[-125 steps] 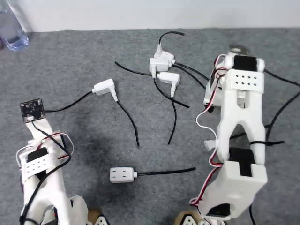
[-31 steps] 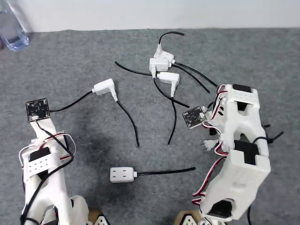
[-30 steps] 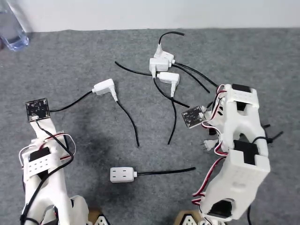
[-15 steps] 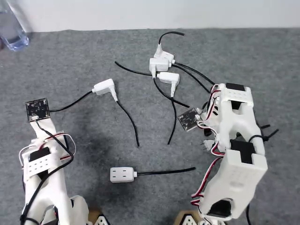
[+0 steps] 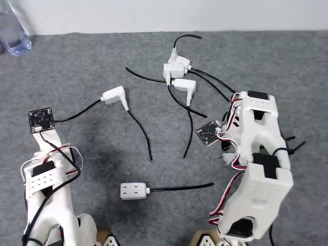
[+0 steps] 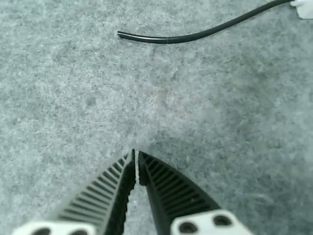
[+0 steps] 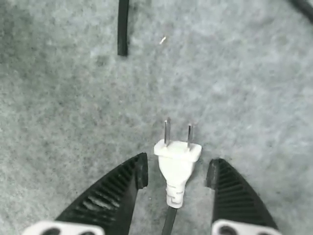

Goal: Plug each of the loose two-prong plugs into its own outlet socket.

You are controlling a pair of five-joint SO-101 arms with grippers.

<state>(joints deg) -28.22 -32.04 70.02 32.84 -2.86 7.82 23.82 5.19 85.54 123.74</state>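
1. The grey mat (image 5: 92, 148) carries everything. Cords and white fittings lie scattered over it.
2. The right arm (image 5: 261, 169) is bent low over its side of the mat. Its gripper (image 7: 177, 169) is partly open and closing, one jaw on each side of a loose plug (image 7: 177, 155), and neither jaw clearly touches it.
3. The left arm (image 5: 43, 179) sits at its own side, well apart from the plug. Its gripper (image 6: 136, 164) is pressed together on nothing, over bare mat.
4. A socket strip (image 5: 134, 191) lies near the front, between the arms, with its cord running toward the right arm.
5. The plug lies flat, prongs (image 7: 167, 131) pointing away from the gripper and its cord (image 7: 168, 223) trailing back under it.
   - It looks light, hard and smooth – likely to twist or skid under an off-centre squeeze.
   - The cord may tug it sideways when it is lifted.
   - The best hold is probably across the flat sides of the white body, just behind the prongs – never on the prongs or the cord.
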